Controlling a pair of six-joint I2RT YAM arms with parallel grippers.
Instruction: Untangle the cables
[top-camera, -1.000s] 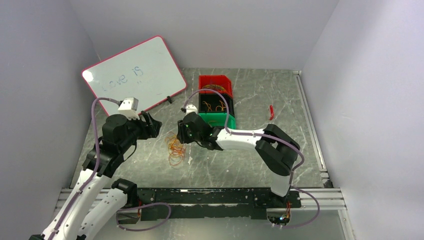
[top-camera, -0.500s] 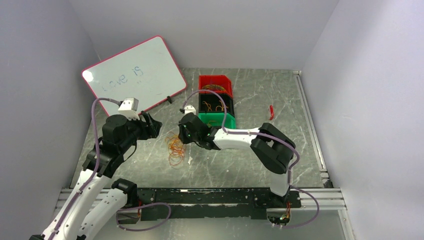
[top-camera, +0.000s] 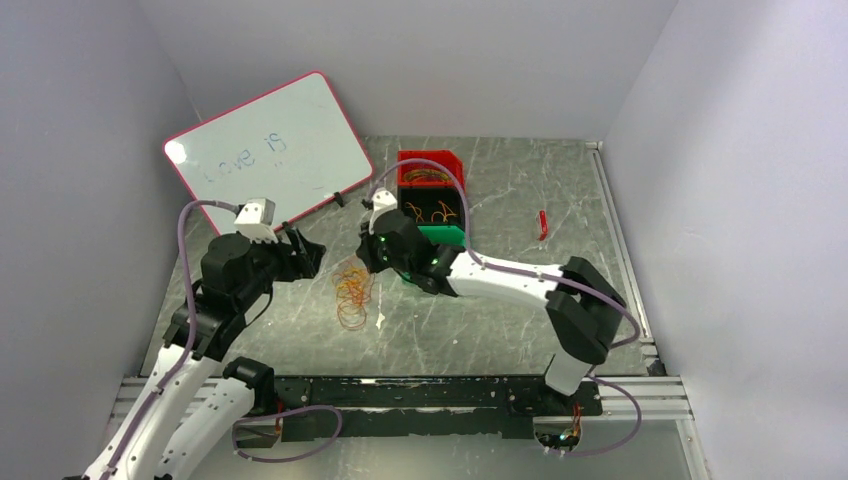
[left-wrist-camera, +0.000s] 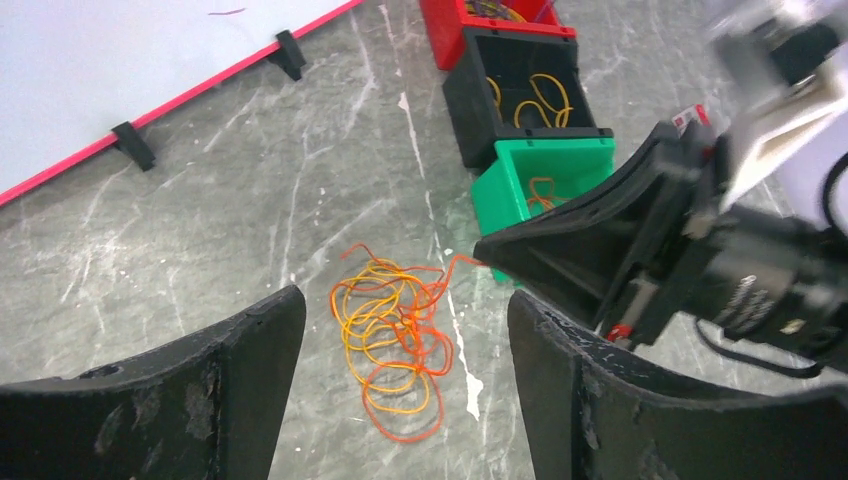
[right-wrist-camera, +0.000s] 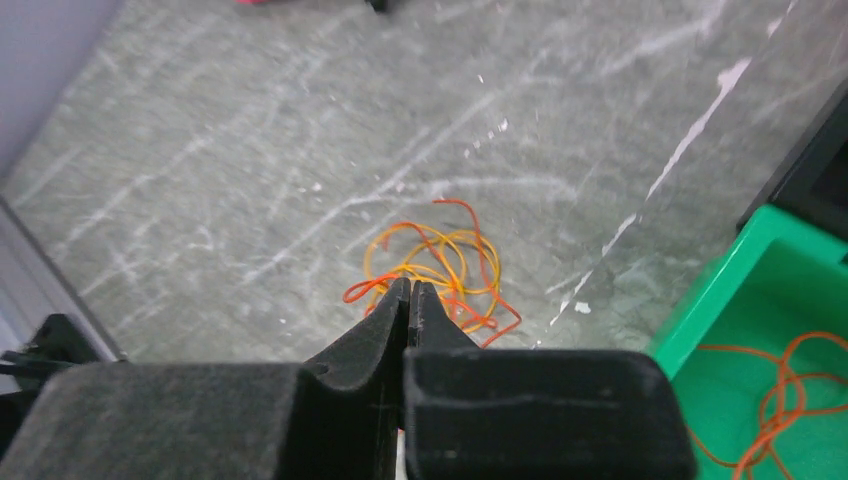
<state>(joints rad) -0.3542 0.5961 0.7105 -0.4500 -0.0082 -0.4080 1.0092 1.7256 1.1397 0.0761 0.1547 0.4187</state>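
**Right end effector (right-wrist-camera: 408, 290) closes at the cables (right-wrist-camera: 440, 260); left one waits open**

Right end effector fingers are pressed fully together, their tip well above the right edge of the clump. In the left wrist view one orange strand runs out from the heap up to that tip, so we judge it pinched on a single loop, already drawing it upward. The cables lie as a loose orange, yellow and reddish heap on the surface (top-camera: 480, 330), between the two arms and just left of the green bin (top-camera: 447, 236).

Our left end effector (left-wrist-camera: 400, 300) stands with its fingers well apart, above and to the left of the clump, touching nothing. We read that as a ready stance, placed to pin the rest while the right pulls.

Single loops lie in the green bin and in the black bin (left-wrist-camera: 470, 90) beyond it, likely sorted ones.
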